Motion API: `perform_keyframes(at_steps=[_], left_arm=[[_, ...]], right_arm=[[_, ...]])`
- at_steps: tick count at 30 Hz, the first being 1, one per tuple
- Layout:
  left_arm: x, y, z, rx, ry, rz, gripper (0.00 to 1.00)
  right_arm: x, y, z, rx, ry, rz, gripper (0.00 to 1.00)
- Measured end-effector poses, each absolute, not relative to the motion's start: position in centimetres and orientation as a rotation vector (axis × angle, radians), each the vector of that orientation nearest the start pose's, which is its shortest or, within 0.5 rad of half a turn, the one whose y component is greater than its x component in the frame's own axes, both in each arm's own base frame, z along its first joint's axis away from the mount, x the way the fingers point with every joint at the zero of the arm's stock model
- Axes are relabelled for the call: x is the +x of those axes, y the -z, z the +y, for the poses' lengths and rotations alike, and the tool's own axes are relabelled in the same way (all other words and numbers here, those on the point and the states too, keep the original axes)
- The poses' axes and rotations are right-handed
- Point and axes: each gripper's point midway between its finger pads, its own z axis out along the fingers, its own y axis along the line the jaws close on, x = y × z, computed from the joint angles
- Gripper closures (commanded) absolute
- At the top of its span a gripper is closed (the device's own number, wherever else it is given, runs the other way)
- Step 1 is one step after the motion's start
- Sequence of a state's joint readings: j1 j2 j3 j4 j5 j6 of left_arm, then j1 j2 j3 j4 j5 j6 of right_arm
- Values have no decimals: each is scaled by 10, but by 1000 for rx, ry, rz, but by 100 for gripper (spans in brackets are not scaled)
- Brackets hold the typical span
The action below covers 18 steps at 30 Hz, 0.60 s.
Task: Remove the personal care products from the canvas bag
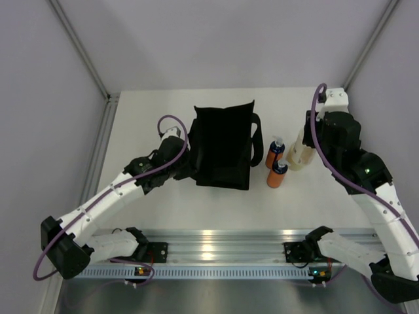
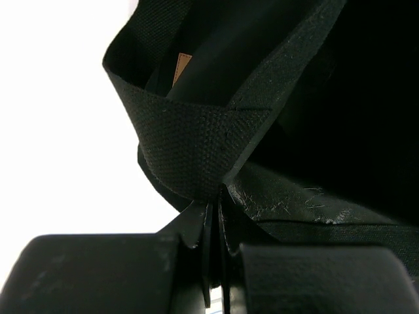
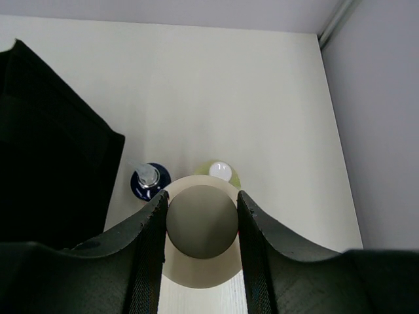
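The canvas bag [image 1: 222, 145] sits in the middle of the white table [image 1: 157, 209]. Bare surface runs from the bag's near edge to the metal rail [image 1: 216, 239] by my bases, and leftward to the left wall [image 1: 39, 131]. On the right there is less room. 3 bottles stand in a tight cluster just beside the bag's right side, and the right wall [image 3: 386, 131] rises close behind them.

My left gripper [image 2: 215, 201] is at the bag's left edge. Its 2 fingers are pressed together on a fold of the black canvas, pinching it. The fabric rises out of the fingertips as a wide band.

My right gripper [image 3: 201, 196] is high over the table and holds the beige bottle [image 3: 201, 222] tilted in the air, outside the bag. The fingers are spread only to the width of its cap and lie against both sides, so I have it clasped. Beyond it, on the table, stands the yellow-green bottle [image 3: 219, 171]; I cannot tell whether the 2 touch.

Between the beige bottle and the bag stand the far orange bottle [image 1: 275, 152] and the near orange bottle [image 1: 278, 175]. Both are upright and close together, and the far one is right beside the bag's strap [image 1: 256, 140].
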State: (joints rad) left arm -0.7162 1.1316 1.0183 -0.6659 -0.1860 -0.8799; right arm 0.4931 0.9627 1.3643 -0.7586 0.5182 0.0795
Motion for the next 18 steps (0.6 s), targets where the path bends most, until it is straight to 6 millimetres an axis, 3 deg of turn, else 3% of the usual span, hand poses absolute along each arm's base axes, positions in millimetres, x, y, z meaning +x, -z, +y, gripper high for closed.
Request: perform_keyframes(at_steps=[8, 18], left_arm=[[241, -187, -211, -281, 566, 2398, 100], [241, -188, -211, -260, 565, 2398, 100]], right_arm=[[268, -321, 31, 30, 153, 1919, 100], [261, -267, 16, 101, 173, 1939, 100]])
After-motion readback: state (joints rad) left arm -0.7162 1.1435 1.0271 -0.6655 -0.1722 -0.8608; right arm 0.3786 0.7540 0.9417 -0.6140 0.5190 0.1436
